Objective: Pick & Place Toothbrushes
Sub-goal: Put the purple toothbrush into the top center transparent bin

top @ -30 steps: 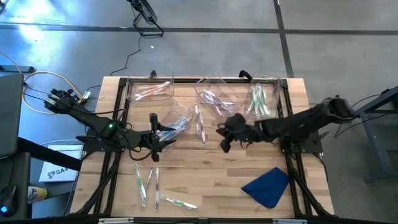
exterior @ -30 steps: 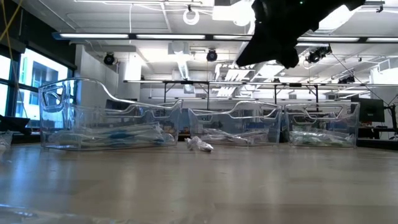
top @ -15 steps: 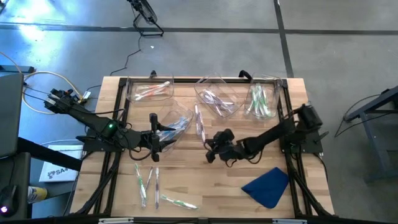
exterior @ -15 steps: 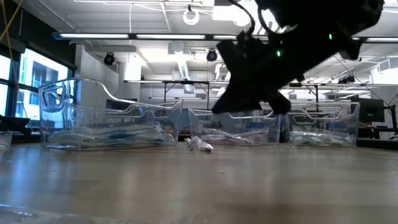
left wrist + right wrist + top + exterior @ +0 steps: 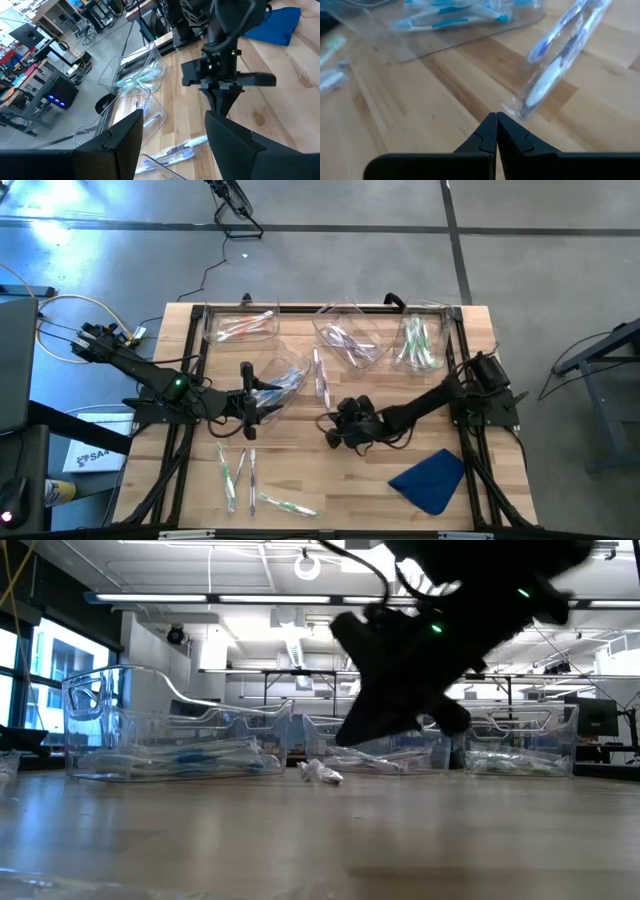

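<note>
Wrapped toothbrushes lie loose on the wooden table: a purple pair (image 5: 321, 380) at mid-table and several green ones (image 5: 240, 470) near the near edge. Others fill clear bins along the far side: pink (image 5: 240, 326), purple (image 5: 350, 340), green (image 5: 420, 340), blue (image 5: 282, 380). My right gripper (image 5: 332, 435) is shut and hovers low over the table, just near of the purple pair (image 5: 560, 55); its tip (image 5: 496, 116) points at the wrapper's end. My left gripper (image 5: 248, 402) waits open beside the blue bin (image 5: 145, 75).
A blue cloth (image 5: 430, 478) lies at the table's near right corner. The clear bins (image 5: 170, 735) stand along the far side, with the blue-brush bin tilted toward mid-table. Bare wood lies between the purple pair and the cloth.
My right arm has reached out from the table's right side toward the left and near, and has come down lower over the table, ending just near of the purple toothbrush pair. The toothbrushes and my left arm have stayed put.
</note>
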{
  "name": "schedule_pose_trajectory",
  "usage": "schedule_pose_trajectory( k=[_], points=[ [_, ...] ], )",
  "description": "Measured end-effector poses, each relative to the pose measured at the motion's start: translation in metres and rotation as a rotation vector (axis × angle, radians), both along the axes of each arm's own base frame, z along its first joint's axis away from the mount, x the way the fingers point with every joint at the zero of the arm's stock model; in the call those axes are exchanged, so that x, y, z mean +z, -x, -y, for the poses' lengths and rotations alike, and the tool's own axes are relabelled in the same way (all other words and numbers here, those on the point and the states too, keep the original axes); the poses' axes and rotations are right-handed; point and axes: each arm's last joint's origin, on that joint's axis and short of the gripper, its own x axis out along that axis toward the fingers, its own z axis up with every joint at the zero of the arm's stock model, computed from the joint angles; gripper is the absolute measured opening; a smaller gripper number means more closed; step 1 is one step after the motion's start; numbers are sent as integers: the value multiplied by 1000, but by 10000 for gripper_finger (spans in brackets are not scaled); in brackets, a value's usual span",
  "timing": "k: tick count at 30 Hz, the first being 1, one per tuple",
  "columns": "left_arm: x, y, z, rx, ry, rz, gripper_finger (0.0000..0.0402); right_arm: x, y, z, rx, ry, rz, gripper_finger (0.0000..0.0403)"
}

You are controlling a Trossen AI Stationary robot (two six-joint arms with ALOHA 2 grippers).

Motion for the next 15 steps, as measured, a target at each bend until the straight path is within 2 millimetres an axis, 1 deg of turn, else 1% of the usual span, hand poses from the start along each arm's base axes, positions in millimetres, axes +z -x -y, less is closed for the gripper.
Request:
schedule_pose_trajectory(
  k=[2, 5, 8, 12, 15],
  points=[
    [0, 0, 0, 0, 0, 0, 207, 11, -9, 3, -8, 26, -67, 2],
    [0, 0, 0, 0, 0, 0, 207, 23, -20, 9, -38, 121, -158, 2],
    [0, 0, 0, 0, 0, 0, 207, 30, -28, 23, -27, 100, -187, 2],
    [0, 0, 0, 0, 0, 0, 207, 16, -30, 41, -33, 98, -257, 2],
    [0, 0, 0, 0, 0, 0, 207, 14, -34, 51, -11, 48, -268, 2]
  ],
)
